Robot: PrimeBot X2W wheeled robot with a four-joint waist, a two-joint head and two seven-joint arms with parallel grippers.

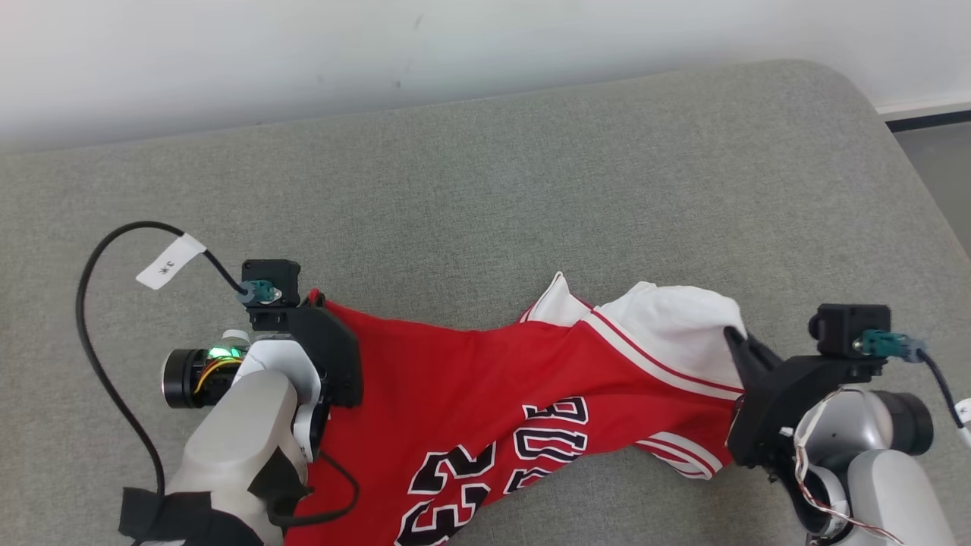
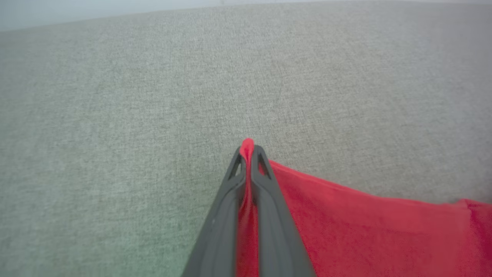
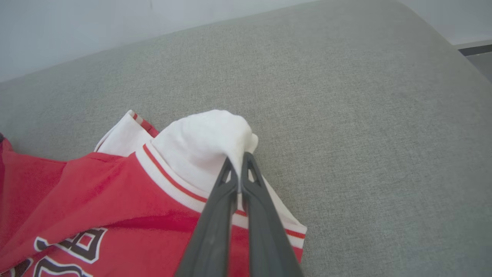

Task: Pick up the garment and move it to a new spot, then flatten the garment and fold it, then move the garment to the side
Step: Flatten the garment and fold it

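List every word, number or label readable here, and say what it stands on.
"23": black-and-white digits on the red jersey, partly cut off by the head view's bottom edge.
Lettering beside the digits: creased; one "B" reads, the rest unreadable.
White tag on the black cable: handwritten mark, too small to read.

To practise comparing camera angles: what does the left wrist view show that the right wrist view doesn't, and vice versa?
Left wrist view: left gripper shut on a plain red edge of the garment. Right wrist view: right gripper shut on its white fabric, beside striped trim and black lettering. Both: grey cushion, pale wall.
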